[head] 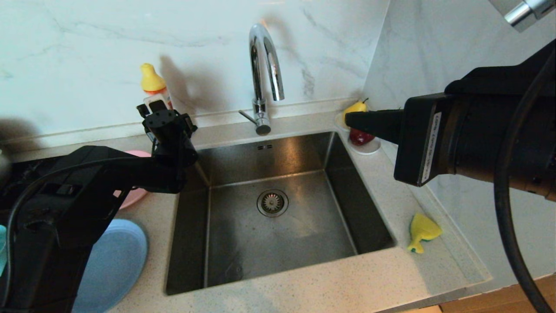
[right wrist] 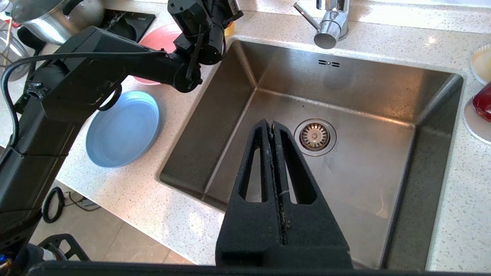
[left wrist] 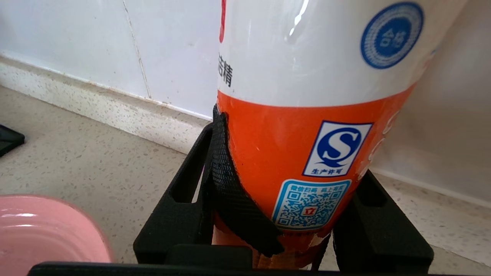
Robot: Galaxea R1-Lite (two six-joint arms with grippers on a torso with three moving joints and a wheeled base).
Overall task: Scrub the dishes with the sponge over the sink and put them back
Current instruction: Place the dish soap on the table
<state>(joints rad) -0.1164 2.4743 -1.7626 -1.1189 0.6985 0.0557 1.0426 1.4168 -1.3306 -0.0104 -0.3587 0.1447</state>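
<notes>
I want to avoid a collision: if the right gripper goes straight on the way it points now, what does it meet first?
Probably the left gripper or the bottle it holds: the shut right gripper points across the basin toward the left arm, and nothing shows in between. Depth is uncertain.

The right gripper (right wrist: 271, 126) hangs above the sink (right wrist: 345, 99), its jaws pressed together, tip held high. On the desk (right wrist: 153, 207) beside the basin lie the light-blue plate (right wrist: 126, 132) and, partly hidden by the left arm (right wrist: 96, 73), the pink plate (right wrist: 161, 40). The left gripper (right wrist: 220, 9) sits by the basin's far corner, seemingly around something orange. The tap base (right wrist: 330, 23) stands behind the sink.
</notes>
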